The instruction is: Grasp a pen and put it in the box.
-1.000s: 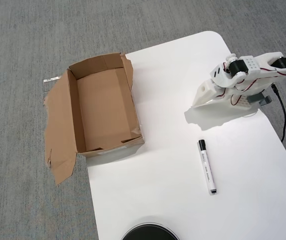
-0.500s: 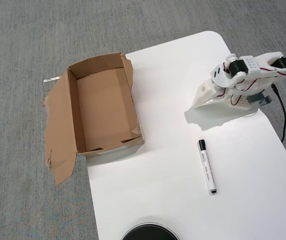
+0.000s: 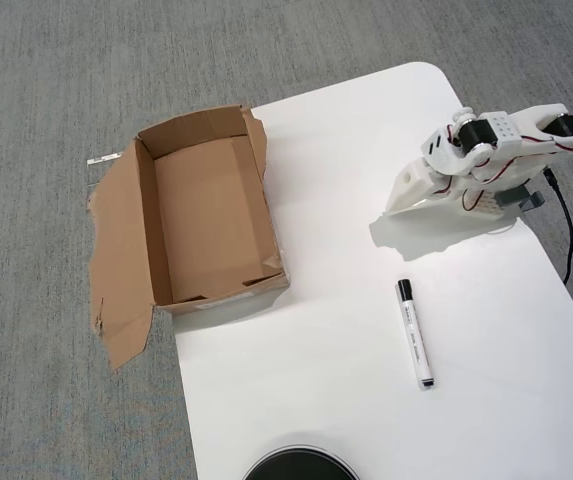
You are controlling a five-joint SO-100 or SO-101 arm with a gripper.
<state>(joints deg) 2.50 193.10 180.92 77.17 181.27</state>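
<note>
The claw [image 3: 398, 205] rests folded, empty, its opening indiscernible; the approach step is pending; the next move calls for reaching to the pen [image 3: 415, 332], then the box [image 3: 209, 211].

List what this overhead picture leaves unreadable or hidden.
- Gripper: folded beneath the arm; open or shut unclear.
- Pen: barrel print too small to read.
- Black round object: cut off by the bottom edge.
- Box: near wall's inner foot in shadow.
</note>
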